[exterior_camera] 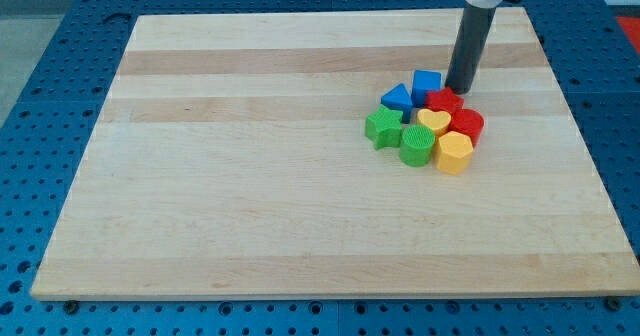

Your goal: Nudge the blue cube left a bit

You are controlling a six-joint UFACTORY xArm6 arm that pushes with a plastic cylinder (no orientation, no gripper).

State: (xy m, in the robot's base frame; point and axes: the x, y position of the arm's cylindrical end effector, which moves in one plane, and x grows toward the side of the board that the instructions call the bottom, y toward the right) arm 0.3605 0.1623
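Nearest, red block; blue cube (427, 83) just left of my tip (461, 89).

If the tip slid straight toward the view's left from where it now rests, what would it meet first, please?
Probably the blue cube: my tip sits just to its right in the view, near the same height. The red block lies slightly below that line, though depth is uncertain.

Just one cam, up high at the front, looking down at an angle, whole tabletop (250, 176) in frame.
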